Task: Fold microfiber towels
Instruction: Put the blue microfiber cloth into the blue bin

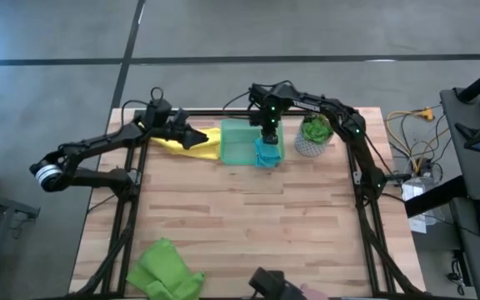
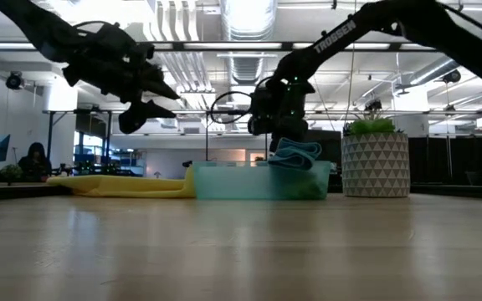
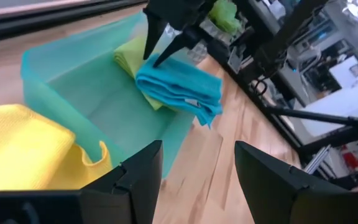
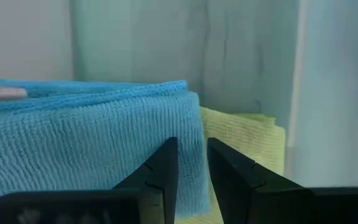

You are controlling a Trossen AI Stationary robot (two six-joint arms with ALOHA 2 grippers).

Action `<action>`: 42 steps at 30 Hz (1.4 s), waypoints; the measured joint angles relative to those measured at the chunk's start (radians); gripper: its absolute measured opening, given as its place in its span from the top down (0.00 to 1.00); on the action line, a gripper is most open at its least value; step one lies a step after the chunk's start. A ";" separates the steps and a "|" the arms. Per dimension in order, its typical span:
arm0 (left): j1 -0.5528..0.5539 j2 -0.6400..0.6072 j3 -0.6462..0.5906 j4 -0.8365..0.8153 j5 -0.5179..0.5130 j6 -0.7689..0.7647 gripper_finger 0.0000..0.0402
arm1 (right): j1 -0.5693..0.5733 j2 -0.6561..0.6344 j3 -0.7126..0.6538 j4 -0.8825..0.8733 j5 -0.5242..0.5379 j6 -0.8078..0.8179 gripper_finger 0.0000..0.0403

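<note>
A folded teal-blue towel (image 3: pixel 179 87) lies on a folded lime green towel (image 3: pixel 129 56) in the translucent green tray (image 3: pixel 73 81); one end droops over the tray's near rim. My right gripper (image 1: pixel 267 133) stands over it, pointing down, slightly open. A yellow towel (image 1: pixel 192 144) lies spread on the table against the tray's left wall. My left gripper (image 3: pixel 197 174) hovers above the yellow towel, open, nothing between its fingers. Another lime green towel (image 1: pixel 163 271) lies crumpled at the table's near left corner. My right gripper holds its two fingers slightly apart just above the teal-blue towel's folded edge (image 4: pixel 188 124), several layers thick. The fingers (image 3: pixel 160 46) come from above, pointing down. The towel rests on the lime green towel (image 4: pixel 247 134) in the tray, its free end hanging over the rim.
A potted plant (image 1: pixel 313 137) in a patterned white pot stands just right of the tray. Bare wood (image 1: pixel 248 225) stretches from the tray toward the near edge. A dark object (image 1: pixel 269 283) sits at the near edge.
</note>
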 joint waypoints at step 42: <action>-0.001 0.001 -0.037 0.056 -0.017 -0.087 0.54 | 0.046 -0.027 -0.151 0.063 0.051 0.085 0.63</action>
